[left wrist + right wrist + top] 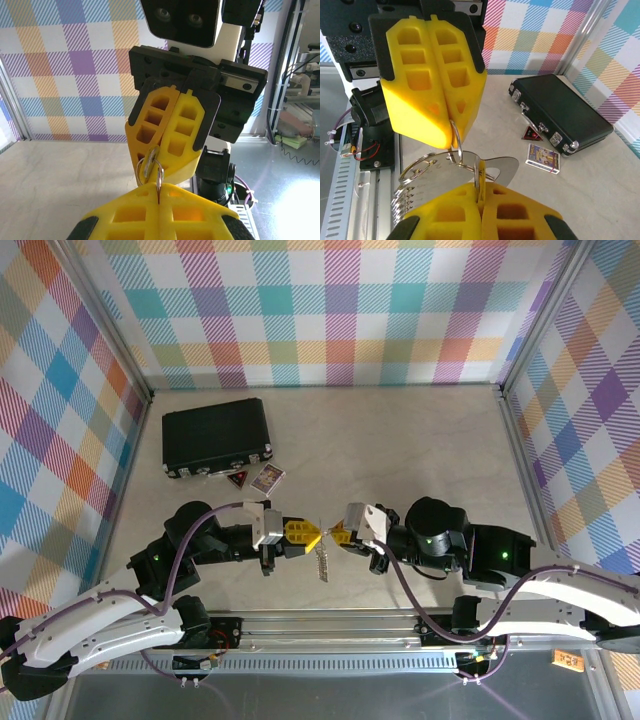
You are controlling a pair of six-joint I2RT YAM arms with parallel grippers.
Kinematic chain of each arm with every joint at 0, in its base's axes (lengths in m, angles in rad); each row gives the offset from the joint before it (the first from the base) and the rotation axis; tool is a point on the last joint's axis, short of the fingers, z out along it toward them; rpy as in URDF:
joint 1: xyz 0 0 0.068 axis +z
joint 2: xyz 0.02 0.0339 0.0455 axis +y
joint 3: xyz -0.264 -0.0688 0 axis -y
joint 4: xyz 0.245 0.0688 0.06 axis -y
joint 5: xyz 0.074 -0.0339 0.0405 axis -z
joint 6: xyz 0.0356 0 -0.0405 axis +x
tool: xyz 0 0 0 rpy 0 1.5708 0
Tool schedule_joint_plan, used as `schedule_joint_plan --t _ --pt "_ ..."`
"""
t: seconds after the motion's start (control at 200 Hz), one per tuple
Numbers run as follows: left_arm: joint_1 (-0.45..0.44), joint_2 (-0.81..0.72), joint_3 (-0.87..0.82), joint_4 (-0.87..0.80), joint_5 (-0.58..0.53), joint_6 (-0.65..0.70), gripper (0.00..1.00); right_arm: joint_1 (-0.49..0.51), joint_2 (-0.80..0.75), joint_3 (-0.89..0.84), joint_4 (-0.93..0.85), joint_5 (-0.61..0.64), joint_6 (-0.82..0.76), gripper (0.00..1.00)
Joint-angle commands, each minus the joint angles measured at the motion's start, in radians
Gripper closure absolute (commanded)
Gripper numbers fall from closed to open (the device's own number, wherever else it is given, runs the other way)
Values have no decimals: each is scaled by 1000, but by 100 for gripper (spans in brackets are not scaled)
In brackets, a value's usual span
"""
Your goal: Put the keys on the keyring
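Observation:
Both grippers meet tip to tip above the near middle of the table. My left gripper (pixel 304 536) (pixel 159 194) is shut on a thin wire loop (pixel 160 176) of the keyring (pixel 321 560). In the right wrist view the keyring (pixel 432 175) is a flat silver plate with a fringe of small silver pieces (pixel 399 202) hanging at its left. My right gripper (pixel 338 534) (pixel 481 194) is shut on the keyring's flat silver plate, beside a ring strand. The left fingers (pixel 435 85) grip the loop from the side.
A black case (pixel 217 435) (pixel 562 112) lies at the back left, latches facing the arms. A small picture card (pixel 267 478) (pixel 543 157) and a red triangular piece (pixel 237 478) (pixel 530 133) lie in front of it. A metal rail (pixel 330 625) runs along the near edge.

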Motion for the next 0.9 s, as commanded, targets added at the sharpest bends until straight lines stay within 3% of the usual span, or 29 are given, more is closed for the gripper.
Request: schedule_joint_plan --t 0.0,0.895 --pt "-2 -5 0 0 -23 13 100 6 2 39 -4 -27 -21 100" --pt "-2 81 55 -86 45 50 100 6 48 110 -83 -46 -49 100"
